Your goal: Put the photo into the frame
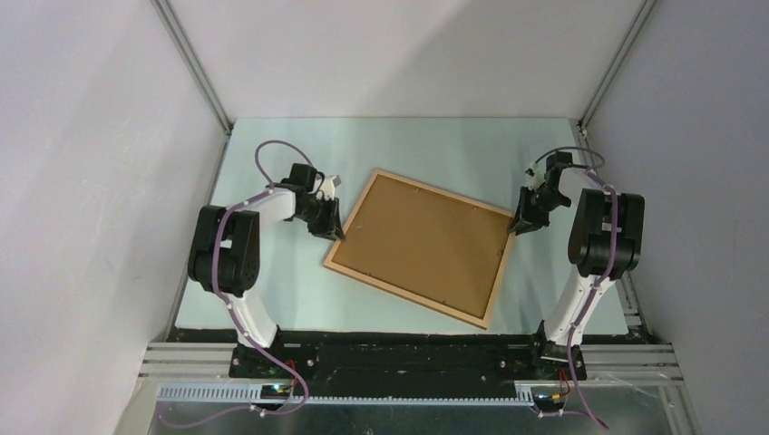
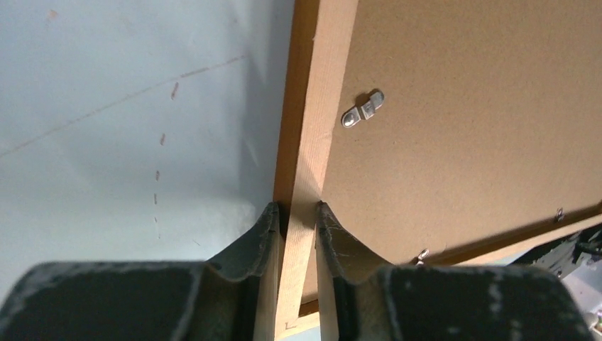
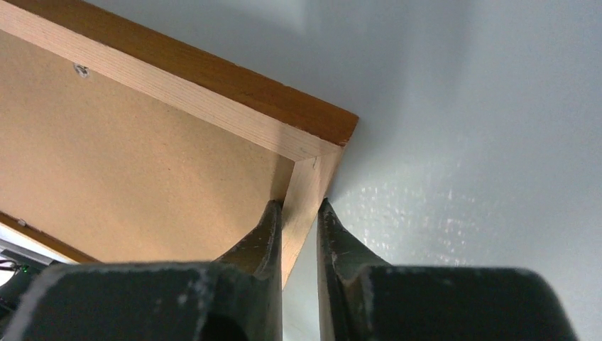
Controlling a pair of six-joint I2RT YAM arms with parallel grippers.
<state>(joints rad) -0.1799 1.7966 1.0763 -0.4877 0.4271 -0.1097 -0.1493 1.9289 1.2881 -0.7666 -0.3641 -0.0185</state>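
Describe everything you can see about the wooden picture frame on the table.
The frame is a thin, light-wood rectangle with mitred corners, lying back side up and turned at an angle on the pale table. A plain brown backing board fills it, held by small metal clips. The left hand pinches its left rail and the right hand pinches the right rail near a corner. Whether it rests flat or is slightly raised is unclear.

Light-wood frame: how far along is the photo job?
Looks done: plain brown backing board sits in the thin light-wood frame, back side up. In hand: left gripper and right gripper each clamp its moulding at opposite sides. Remaining: unclear; the photo is nowhere in view, so I can't tell whether it's under the board.
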